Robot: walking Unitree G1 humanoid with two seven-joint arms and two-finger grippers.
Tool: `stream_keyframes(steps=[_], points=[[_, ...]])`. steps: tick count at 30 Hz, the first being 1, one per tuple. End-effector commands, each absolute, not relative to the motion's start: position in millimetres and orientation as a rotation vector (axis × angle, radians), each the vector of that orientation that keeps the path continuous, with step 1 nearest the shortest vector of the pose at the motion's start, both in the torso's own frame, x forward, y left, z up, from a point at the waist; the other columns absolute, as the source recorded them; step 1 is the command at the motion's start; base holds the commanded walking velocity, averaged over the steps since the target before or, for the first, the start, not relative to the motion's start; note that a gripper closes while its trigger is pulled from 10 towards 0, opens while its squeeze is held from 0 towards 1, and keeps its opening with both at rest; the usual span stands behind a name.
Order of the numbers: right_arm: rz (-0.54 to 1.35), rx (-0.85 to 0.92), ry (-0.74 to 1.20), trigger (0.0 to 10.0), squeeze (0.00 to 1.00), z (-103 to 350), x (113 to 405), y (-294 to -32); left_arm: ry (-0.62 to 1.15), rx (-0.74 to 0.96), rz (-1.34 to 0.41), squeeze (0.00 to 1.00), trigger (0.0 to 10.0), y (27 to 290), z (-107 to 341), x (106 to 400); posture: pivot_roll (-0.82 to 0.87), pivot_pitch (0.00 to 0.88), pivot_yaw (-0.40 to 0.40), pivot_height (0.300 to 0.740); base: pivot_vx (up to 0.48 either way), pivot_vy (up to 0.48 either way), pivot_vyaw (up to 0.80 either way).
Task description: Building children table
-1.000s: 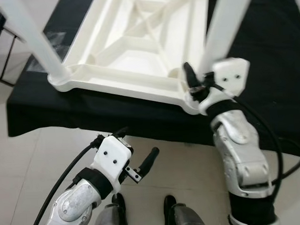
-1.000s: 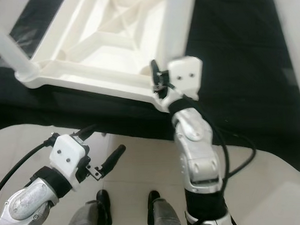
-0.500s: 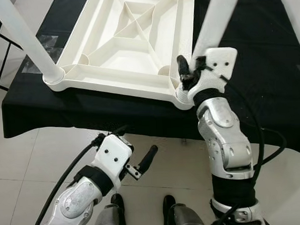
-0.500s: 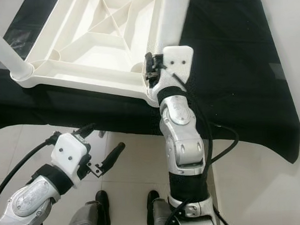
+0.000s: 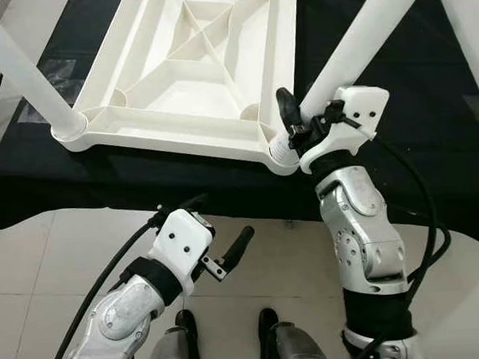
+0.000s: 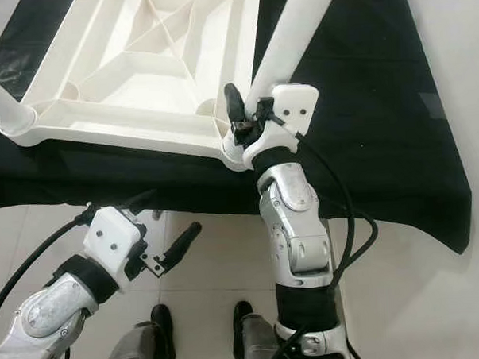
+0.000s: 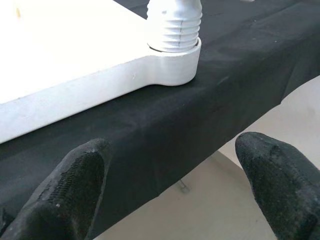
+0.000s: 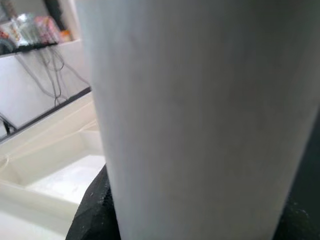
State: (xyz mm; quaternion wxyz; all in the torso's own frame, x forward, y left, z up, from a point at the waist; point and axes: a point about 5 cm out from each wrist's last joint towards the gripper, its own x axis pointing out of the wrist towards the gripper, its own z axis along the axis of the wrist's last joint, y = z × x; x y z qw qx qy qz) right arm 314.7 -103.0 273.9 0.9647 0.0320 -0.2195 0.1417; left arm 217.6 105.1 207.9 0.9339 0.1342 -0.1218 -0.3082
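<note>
A white plastic table top (image 5: 166,135) lies upside down on a black-clothed table, ribs facing up. One white leg (image 5: 16,66) stands in its near left corner. A second white leg (image 5: 353,47) leans out of the near right corner, its threaded base (image 7: 175,25) sitting in the socket. My right gripper (image 5: 295,123) is shut on this leg just above the base; the leg (image 8: 200,110) presses between its black fingers (image 8: 95,210). My left gripper (image 7: 175,185) is open, held low in front of the table edge over the floor, nothing in it.
The black cloth (image 5: 428,139) hangs over the table's front edge, close to both arms. Pale floor tiles (image 5: 36,252) lie below, with my feet (image 5: 266,325) on them. A clear plastic sheet (image 5: 56,72) lies on the cloth at the far left.
The whole view has shifted, so the camera moved. My right gripper stays on the near right leg, which now leans further right. The left arm keeps its pose.
</note>
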Motion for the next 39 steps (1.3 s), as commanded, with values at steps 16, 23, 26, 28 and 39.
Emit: stream_keyframes(steps=[16,23,26,28,39], points=[[0.757,-0.244,-0.27,10.0,0.0,241.7,342.0,-96.6,-0.244,0.281,-0.635,0.0,10.0,106.1,204.8,217.3,0.09,0.389,-0.041,0.74,0.0,0.0,0.0],[0.877,-0.174,-0.208,10.0,0.0,255.5,353.2,-94.7,-0.243,0.278,-0.635,0.0,10.0,105.1,204.7,215.6,0.09,0.394,-0.042,0.74,0.0,0.0,0.0],[0.915,-0.148,-0.164,10.0,0.0,255.3,360.0,-89.5,-0.241,0.277,-0.633,0.0,10.0,105.8,204.4,215.4,0.1,0.401,-0.045,0.74,0.0,0.0,0.0],[0.928,-0.147,-0.152,10.0,0.0,253.2,360.2,-87.2,-0.24,0.277,-0.632,0.0,10.0,106.1,204.3,215.4,0.1,0.401,-0.045,0.74,0.0,0.0,0.0],[1.062,-0.144,-0.152,10.0,0.0,237.2,352.0,-84.9,-0.232,0.275,-0.642,0.0,10.0,105.4,203.0,213.3,0.09,0.407,-0.034,0.74,0.0,0.0,0.0]])
